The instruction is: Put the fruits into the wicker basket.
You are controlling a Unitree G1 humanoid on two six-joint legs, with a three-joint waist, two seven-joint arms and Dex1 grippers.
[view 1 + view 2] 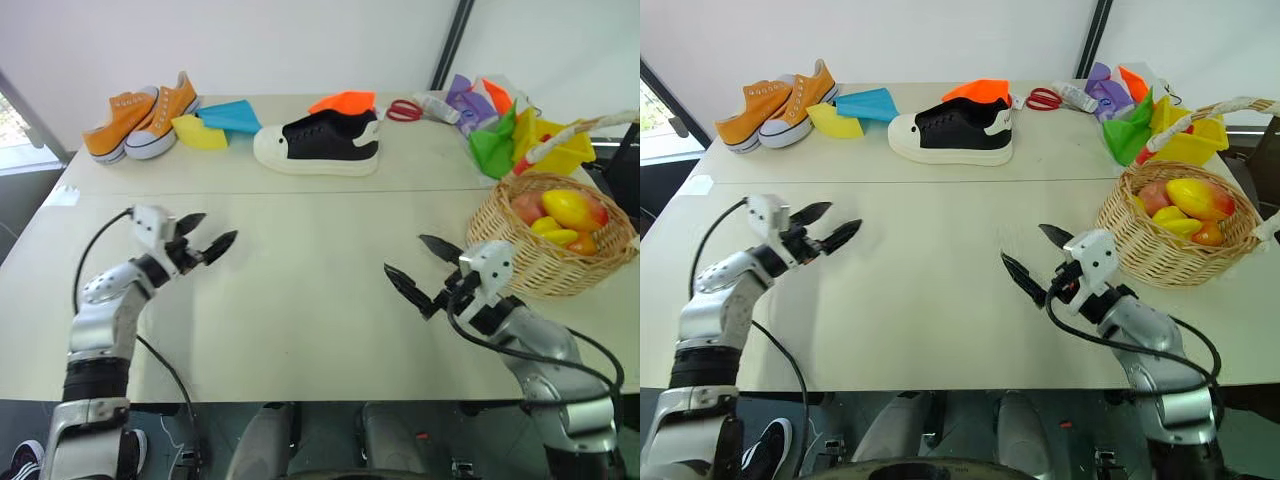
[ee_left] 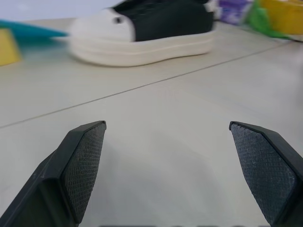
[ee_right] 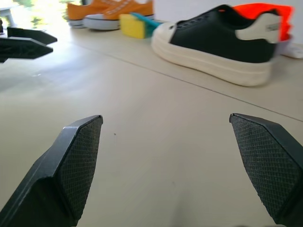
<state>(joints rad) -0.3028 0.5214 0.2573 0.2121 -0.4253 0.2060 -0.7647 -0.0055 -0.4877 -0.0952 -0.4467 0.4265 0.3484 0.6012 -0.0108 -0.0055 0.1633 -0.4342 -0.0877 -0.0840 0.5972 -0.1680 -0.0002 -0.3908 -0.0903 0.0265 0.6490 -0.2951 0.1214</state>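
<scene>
Bare table (image 1: 300,300), black sneaker (image 1: 325,140) well beyond

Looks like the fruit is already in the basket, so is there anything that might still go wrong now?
A few things, perhaps. The wicker basket sits near the table's right edge, close beside the open right gripper; a careless swing of that arm might nudge it off. The fruits lie down inside it, but a tip could roll one out. The basket's tall handle might also catch a passing arm. The open left gripper hovers far from all this.
</scene>
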